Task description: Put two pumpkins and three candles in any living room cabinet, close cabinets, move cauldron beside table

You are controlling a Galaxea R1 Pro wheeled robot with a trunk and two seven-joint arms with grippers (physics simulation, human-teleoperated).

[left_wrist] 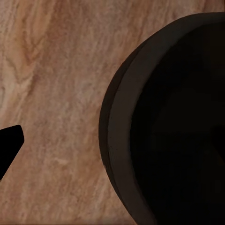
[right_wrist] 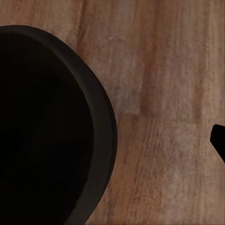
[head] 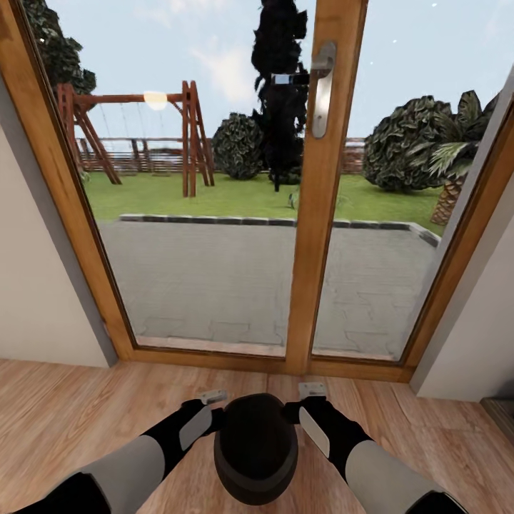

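The black cauldron point(head: 255, 446) stands between my two arms low in the head view, on the wooden floor. My left gripper point(head: 216, 417) is at its left side and my right gripper point(head: 295, 412) at its right side. In the left wrist view the cauldron's rim and dark inside point(left_wrist: 164, 122) lie close by, and one dark fingertip point(left_wrist: 9, 146) stands far out from the rim. The right wrist view shows the same: the cauldron point(right_wrist: 51, 126) on one side and a fingertip point(right_wrist: 219, 140) far off, so both grippers look open. Pumpkins, candles, cabinet and table are out of view.
A tall glass door with a wooden frame point(head: 314, 214) and a metal handle point(head: 323, 89) stands straight ahead, with a patio, lawn and swing set behind it. Pale walls point(head: 36, 271) flank the door. Wooden floor point(head: 86, 407) stretches under me.
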